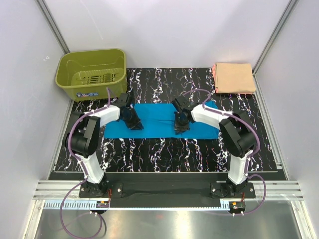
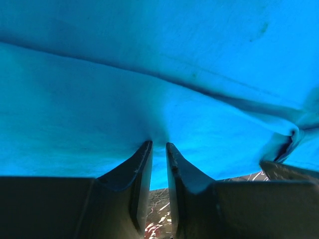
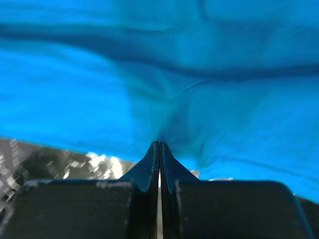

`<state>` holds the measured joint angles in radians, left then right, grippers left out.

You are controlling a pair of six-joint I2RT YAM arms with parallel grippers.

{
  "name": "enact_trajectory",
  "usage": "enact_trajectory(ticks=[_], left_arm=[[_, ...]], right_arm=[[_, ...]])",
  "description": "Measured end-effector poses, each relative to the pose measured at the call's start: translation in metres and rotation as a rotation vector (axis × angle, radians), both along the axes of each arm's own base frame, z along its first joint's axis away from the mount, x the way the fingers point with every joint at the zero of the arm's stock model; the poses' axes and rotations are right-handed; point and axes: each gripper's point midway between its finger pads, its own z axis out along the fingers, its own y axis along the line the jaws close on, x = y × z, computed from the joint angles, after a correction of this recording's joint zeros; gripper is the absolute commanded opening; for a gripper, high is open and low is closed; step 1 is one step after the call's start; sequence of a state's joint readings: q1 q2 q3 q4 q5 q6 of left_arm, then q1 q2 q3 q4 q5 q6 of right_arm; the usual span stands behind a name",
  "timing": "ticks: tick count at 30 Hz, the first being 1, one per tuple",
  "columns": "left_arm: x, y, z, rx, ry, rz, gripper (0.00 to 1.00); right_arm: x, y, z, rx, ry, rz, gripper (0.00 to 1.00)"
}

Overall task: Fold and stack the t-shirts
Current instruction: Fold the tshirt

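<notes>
The turquoise t-shirt [image 1: 157, 119], plain and flat, is laid just near-right of the basket [image 1: 119, 69], its long axis running left to right. Its puckered near edge is seen close to the left gripper [image 2: 159, 144] and the right gripper [image 3: 159, 143]. The folded peach t-shirt [image 1: 234, 77] is seen only from above, far right of the basket.

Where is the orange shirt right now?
In the top view, the peach-orange t-shirt lies folded at the far right corner of the table, across from the green basket at far left and apart from the blue t-shirt.
</notes>
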<state>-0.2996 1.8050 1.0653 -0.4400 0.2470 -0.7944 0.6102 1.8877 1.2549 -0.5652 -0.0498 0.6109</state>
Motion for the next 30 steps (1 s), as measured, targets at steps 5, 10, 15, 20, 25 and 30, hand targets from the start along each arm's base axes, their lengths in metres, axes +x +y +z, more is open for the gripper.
enact_trajectory(ticks=[5,10,15,20,25,30], left_arm=[[-0.001,0.000,-0.001,0.002,0.003,0.000,0.24],[-0.001,0.001,-0.001,0.005,0.004,0.001,0.24],[-0.001,0.001,-0.002,0.006,0.008,0.001,0.24],[0.000,0.001,-0.002,0.008,0.016,0.000,0.24],[0.000,0.001,-0.002,0.012,0.021,-0.003,0.24],[0.000,0.001,-0.002,0.012,0.020,-0.006,0.24]], right_arm=[[0.006,-0.010,-0.010,-0.058,-0.014,-0.019,0.00],[0.020,-0.018,-0.010,-0.100,-0.049,-0.045,0.00],[0.044,-0.026,-0.006,-0.119,-0.081,-0.077,0.00],[0.057,-0.028,0.000,-0.110,-0.093,-0.086,0.00],[0.055,-0.029,-0.002,-0.117,-0.086,-0.085,0.00],[0.066,-0.033,-0.006,-0.152,-0.098,-0.085,0.00]])
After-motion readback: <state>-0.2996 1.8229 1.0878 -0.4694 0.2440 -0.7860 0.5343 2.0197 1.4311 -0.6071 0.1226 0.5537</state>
